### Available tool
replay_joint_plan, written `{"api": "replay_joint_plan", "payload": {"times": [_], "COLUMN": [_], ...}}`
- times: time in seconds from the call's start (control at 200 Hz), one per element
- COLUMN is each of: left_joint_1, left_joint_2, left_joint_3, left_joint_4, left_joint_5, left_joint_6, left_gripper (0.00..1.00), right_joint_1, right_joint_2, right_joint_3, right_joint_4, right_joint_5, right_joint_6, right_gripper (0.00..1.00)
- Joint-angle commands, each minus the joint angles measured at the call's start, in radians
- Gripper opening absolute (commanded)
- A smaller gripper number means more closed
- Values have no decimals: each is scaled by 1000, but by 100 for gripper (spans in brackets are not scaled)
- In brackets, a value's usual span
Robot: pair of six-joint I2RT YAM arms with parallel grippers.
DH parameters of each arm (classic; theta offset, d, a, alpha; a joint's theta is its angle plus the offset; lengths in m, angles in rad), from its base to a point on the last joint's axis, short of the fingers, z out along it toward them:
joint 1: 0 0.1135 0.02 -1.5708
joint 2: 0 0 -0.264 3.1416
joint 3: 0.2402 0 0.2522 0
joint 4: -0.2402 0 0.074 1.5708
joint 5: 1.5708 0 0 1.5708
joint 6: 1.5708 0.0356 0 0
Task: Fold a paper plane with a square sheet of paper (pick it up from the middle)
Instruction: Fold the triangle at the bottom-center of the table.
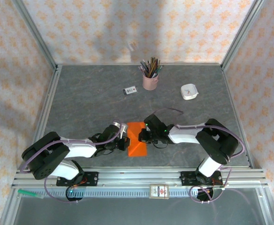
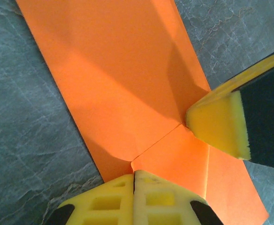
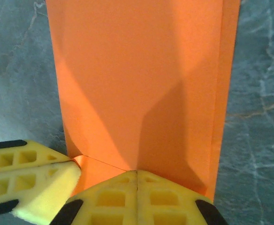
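Grey table (image 1: 80,103) holds orange paper (image 1: 137,141), edges hidden under the closed left hand (image 2: 133,178) and right hand (image 3: 137,177).

Robot lab test cell was shown.
A grey table (image 1: 85,103) was enclosed by aluminium posts (image 1: 34,35) and patterned panels (image 1: 127,28); two robot arms (image 1: 76,150) (image 1: 193,133) were bolted to a slotted rail (image 1: 137,174).

matt smooth orange paper (image 2: 118,79), marbled grey table (image 2: 29,140)
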Motion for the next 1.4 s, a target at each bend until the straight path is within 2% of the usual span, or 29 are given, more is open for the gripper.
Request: {"api": "replay_joint_plan", "payload": {"times": [0.0, 0.43, 0.676, 0.906, 1.091, 1.396], "left_joint_1": [11, 11, 10, 10, 10, 10], "left_joint_2": [52, 54, 51, 51, 48, 53], "left_joint_3": [-17, -15, -17, -17, -18, -17], "left_joint_4": [-109, -111, -109, -110, -109, -108], "left_joint_5": [-53, -52, -53, -51, -53, -51], "left_joint_6": [8, 8, 8, 8, 8, 9], "left_gripper": [0, 0, 0, 0, 0, 0], "right_joint_1": [-10, -47, -72, -104, -25, 140], "right_joint_2": [-1, -47, -73, -187, -258, -132], "right_joint_3": [-33, -74, -76, -86, -85, -73], "right_joint_4": [0, 5, -38, -54, -15, 141], "right_joint_5": [43, 66, 122, 132, 109, 65], "right_joint_6": [-25, -19, -10, -23, -6, 122], "right_gripper": [0, 0, 0, 0, 0, 0]}}
